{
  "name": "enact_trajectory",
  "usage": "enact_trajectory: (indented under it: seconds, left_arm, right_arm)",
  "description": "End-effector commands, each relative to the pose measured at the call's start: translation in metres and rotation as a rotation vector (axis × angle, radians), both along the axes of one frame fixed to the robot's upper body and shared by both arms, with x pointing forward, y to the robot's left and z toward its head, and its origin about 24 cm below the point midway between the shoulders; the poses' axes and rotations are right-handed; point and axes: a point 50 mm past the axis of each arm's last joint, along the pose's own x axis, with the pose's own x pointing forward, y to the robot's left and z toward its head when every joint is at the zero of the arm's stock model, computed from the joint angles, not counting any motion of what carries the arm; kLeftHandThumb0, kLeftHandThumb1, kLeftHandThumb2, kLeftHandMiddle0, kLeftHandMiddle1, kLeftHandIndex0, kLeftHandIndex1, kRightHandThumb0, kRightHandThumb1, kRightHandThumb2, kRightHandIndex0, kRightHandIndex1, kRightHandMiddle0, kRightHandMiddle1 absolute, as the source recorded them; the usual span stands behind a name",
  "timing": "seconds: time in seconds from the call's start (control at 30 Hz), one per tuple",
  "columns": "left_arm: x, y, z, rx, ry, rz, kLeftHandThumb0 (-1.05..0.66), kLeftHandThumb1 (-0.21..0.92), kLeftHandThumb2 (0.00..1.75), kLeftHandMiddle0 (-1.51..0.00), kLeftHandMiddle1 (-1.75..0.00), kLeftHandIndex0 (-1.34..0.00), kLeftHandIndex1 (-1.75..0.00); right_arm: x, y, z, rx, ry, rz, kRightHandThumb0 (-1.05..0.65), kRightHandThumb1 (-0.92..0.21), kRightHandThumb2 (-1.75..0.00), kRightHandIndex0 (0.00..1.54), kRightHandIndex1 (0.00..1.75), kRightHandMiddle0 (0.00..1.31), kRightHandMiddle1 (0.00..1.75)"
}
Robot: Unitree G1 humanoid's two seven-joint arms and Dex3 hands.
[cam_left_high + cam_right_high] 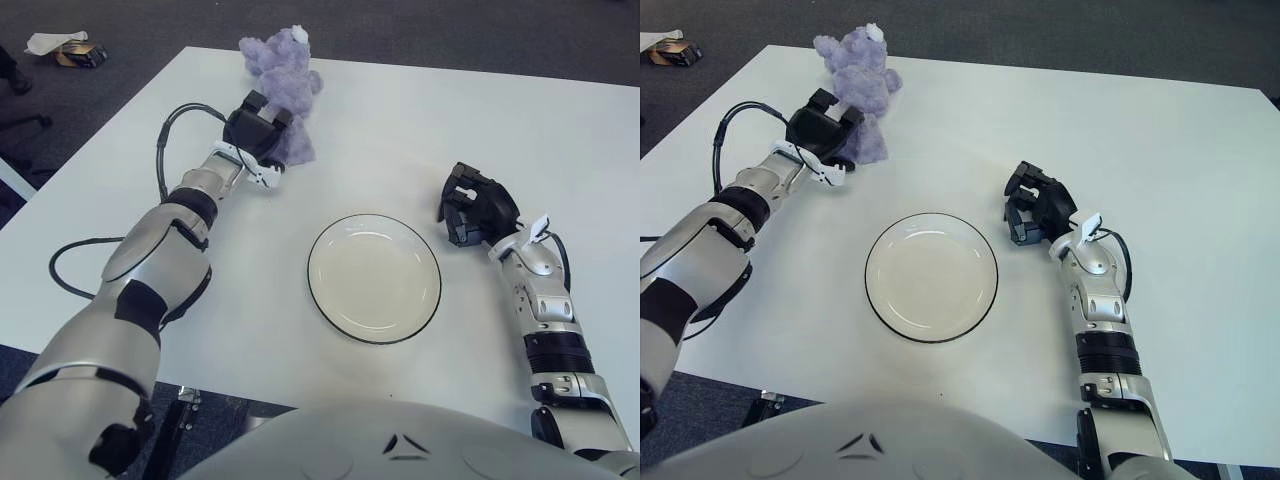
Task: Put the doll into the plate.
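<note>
A purple plush doll [283,62] lies flat near the far left edge of the white table [420,130]. My left hand [262,128] reaches out to its lower body, and its fingers are part open, so it is not shut on the doll. A round white plate [373,278] with a dark rim lies in the middle of the table, below and to the right of the doll, with nothing on it. My right hand [475,205] shows just right of the plate, its fingers curled and holding nothing.
A black cable [168,150] loops off my left forearm above the table's left side. On the dark floor beyond the far left corner lie a small box [80,55] and crumpled paper [50,41].
</note>
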Motion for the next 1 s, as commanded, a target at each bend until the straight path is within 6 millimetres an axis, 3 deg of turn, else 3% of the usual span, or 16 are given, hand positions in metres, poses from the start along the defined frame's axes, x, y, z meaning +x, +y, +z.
enact_trajectory:
  seconds: [0.0,0.3,0.43,0.53,0.6,0.7,0.77,0.97]
  left_arm:
    - [0.0052,-0.0013,0.0076,-0.018,0.011,0.053,-0.93,0.91,0.65,0.0,-0.66,0.0,-0.92]
    - [0.0087,-0.0061,0.0106,-0.119,0.109,0.094,-1.03,0.92,0.81,0.0,-0.51,0.0,-0.82]
    - [0.0085,-0.0083,0.0112,-0.185,0.148,0.077,-1.04,0.92,0.86,0.0,-0.51,0.0,-0.81]
    - [0.0077,-0.0096,0.0106,-0.21,0.183,0.054,-1.03,0.92,0.88,0.0,-0.59,0.0,-0.84]
    - [0.0073,-0.0101,0.0102,-0.218,0.204,0.041,-1.01,0.92,0.89,0.0,-0.78,0.0,-0.88]
    - [0.0072,-0.0106,0.0102,-0.234,0.241,0.034,-1.0,0.92,0.89,0.0,-0.89,0.0,-0.91]
    - [0.0071,-0.0109,0.0097,-0.247,0.271,0.033,-0.98,0.92,0.9,-0.03,-1.01,0.0,-0.98]
    - [0.0073,-0.0097,0.0057,-0.26,0.336,0.065,-0.95,0.92,0.92,-0.06,-1.11,0.0,-1.1]
  right_arm:
    - [-0.0205,-0.0098,-0.0437,-0.033,0.227,-0.034,-0.01,-0.24,-1.42,0.56,1.75,0.55,1.74]
    - [-0.0206,-0.0091,-0.044,-0.04,0.227,-0.029,-0.01,-0.22,-1.43,0.57,1.75,0.56,1.74]
    - [-0.0207,-0.009,-0.044,-0.041,0.227,-0.023,-0.01,-0.19,-1.45,0.71,1.75,0.51,1.67]
    - [-0.0208,-0.0091,-0.044,-0.041,0.227,-0.02,-0.02,-0.19,-1.45,0.74,1.75,0.5,1.66]
    - [-0.0208,-0.0092,-0.044,-0.043,0.226,-0.02,-0.02,-0.19,-1.46,0.75,1.75,0.49,1.65]
    - [-0.0206,-0.0092,-0.0433,-0.045,0.224,-0.02,-0.02,-0.18,-1.46,0.75,1.75,0.49,1.65]
    - [-0.0204,-0.0091,-0.043,-0.05,0.221,-0.02,-0.01,-0.2,-1.45,0.65,1.75,0.54,1.71]
    - [-0.0205,-0.0094,-0.0429,-0.054,0.223,-0.014,-0.01,-0.21,-1.44,0.58,1.75,0.56,1.74]
